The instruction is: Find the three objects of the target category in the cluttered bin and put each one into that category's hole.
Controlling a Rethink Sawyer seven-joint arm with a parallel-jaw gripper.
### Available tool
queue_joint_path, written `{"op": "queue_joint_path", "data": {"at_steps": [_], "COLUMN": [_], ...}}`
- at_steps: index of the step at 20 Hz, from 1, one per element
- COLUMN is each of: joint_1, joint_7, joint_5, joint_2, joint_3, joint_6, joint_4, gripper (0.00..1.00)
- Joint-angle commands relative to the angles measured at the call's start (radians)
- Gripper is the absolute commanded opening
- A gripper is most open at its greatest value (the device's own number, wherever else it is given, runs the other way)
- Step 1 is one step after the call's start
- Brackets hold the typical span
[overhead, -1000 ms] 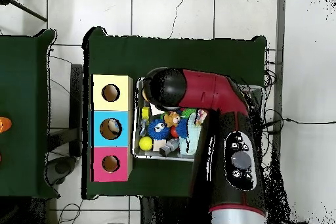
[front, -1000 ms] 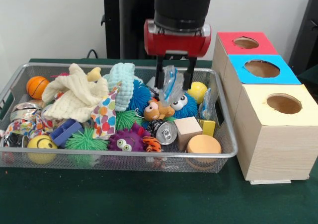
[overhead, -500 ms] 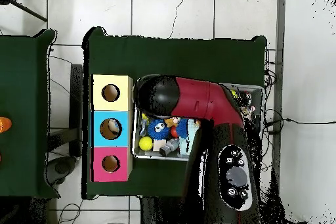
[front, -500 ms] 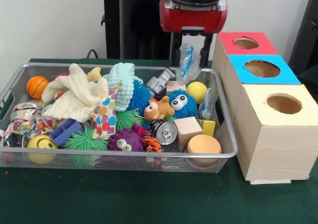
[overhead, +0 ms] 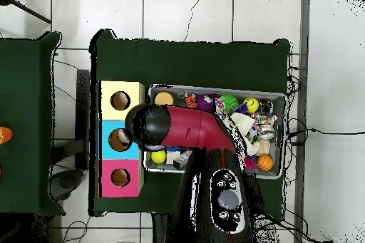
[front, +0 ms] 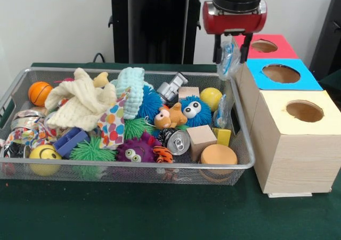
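A clear plastic bag (front: 227,58) hangs clamped in the gripper (front: 229,57) beside the blue-topped box (front: 281,74).

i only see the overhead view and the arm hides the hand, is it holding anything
Observer: Yes. In the front view the hand is holding a clear wrapper that hangs down from it.
Operator: where is it relative to the boxes
Observer: It hangs well above the bin, by the bin's end next to the boxes. It is in front of the near corners of the red box and the blue box, not over any hole.
Operator: anything similar left in the bin
Observer: What looks like another clear wrapper stands at that same end of the bin, beside the yellow ball.
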Motion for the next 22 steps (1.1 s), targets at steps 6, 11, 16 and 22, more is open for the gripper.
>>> {"op": "queue_joint_path", "data": {"at_steps": [6,11,16,22], "joint_1": [0.046,0.117,0.188,0.212], "joint_7": [0.278,0.328,0.401,0.407], "joint_5": [0.083,0.113,0.15,0.204], "joint_2": [0.005,-0.068,-0.105,-0.061], "joint_3": [-0.006,-0.051,-0.093,-0.091], "joint_6": [-0.112,-0.001,0.083,0.029], "joint_4": [0.176,0.164,0.141,0.148], "gripper": [0.0,0.0,0.0,0.0]}}
